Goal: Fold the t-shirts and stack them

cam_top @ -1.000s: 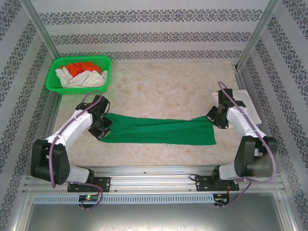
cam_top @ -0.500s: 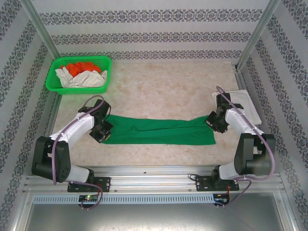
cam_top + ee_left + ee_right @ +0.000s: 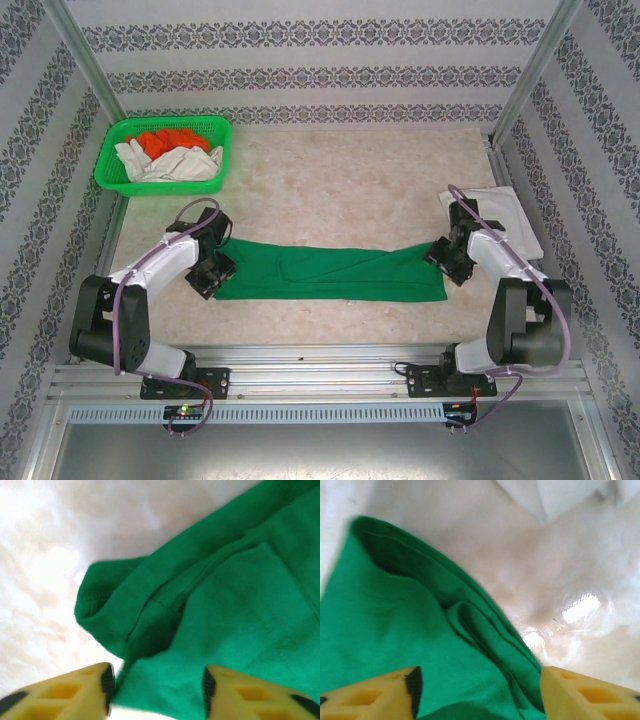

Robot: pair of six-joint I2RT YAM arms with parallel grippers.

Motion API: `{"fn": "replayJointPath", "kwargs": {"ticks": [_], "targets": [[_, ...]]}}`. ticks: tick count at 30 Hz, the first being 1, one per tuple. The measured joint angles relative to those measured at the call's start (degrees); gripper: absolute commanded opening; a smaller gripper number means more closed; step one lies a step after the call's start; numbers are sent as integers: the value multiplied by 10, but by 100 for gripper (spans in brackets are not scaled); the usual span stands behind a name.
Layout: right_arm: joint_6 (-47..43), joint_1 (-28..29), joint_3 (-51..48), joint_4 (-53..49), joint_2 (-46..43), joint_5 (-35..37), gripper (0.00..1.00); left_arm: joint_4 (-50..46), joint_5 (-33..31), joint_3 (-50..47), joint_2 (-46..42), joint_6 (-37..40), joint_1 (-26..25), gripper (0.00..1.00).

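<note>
Left wrist, parted yellow fingers (image 3: 70, 692) over plain green t-shirt (image 3: 235, 605)

The dark green t-shirt (image 3: 330, 273) lies flat on the table (image 3: 350, 190) in front of me, folded into a long narrow band running left to right, with both ends rumpled. A folded off-white t-shirt (image 3: 505, 200) lies near its right end. An orange t-shirt (image 3: 170, 139) and another off-white one (image 3: 170, 165) sit crumpled in the green mesh basket (image 3: 160, 187), back left.
</note>
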Motion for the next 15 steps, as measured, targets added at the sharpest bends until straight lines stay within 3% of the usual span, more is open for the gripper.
{"fn": "replayJointPath", "kwargs": {"ticks": [3,7,15], "targets": [[-16,8,28,8,-22,5,70,2,-14,38,-6,13,-4,72],[-22,37,71,29,2,6,68,32,-10,102,22,24,-17,70],[17,60,73,54,92,-12,55,125,45,209,217,14,-34,48]]}}
